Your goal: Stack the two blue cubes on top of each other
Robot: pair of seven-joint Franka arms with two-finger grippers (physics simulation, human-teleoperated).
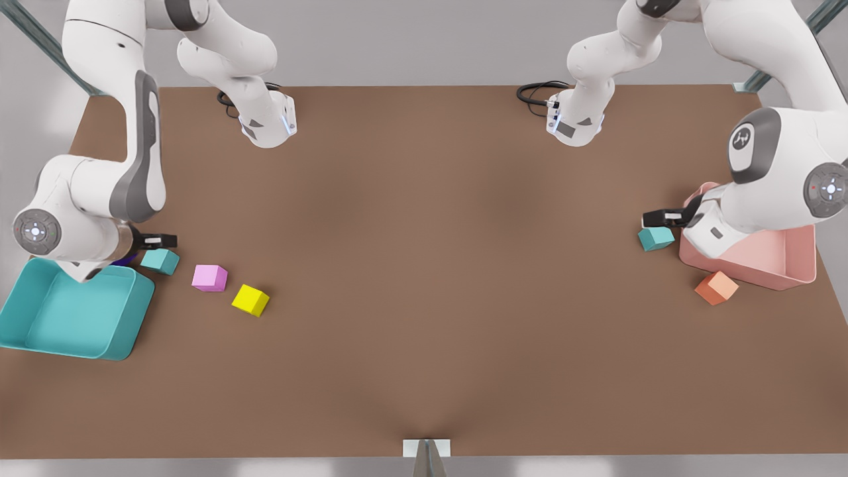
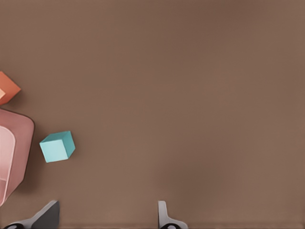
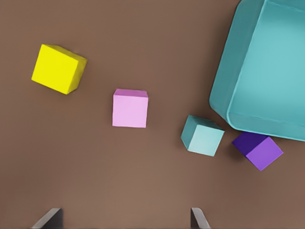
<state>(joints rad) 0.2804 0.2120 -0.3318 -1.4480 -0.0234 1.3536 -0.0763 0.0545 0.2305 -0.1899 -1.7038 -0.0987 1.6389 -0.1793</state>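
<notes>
One blue cube (image 1: 656, 238) (image 2: 57, 146) lies on the brown table at the front view's right, beside the pink bin. My left gripper (image 1: 661, 217) (image 2: 107, 222) hovers just over it, open and holding nothing. The other blue cube (image 1: 159, 260) (image 3: 202, 135) sits at the front view's left, close to the teal bin's corner. Above that cube hangs my right gripper (image 1: 156, 240) (image 3: 124, 222), open too, its fingers (image 3: 199, 218) spread wide and empty.
A teal bin (image 1: 126, 318) (image 3: 224, 86) stands at the front view's left, a purple cube (image 3: 259, 150) against its wall. A pink cube (image 1: 209, 277) (image 3: 130, 108) and a yellow cube (image 1: 250, 300) (image 3: 58, 68) lie nearby. A pink bin (image 1: 795, 265) (image 2: 21, 143) and an orange cube (image 1: 716, 287) (image 2: 7, 88) are at the right.
</notes>
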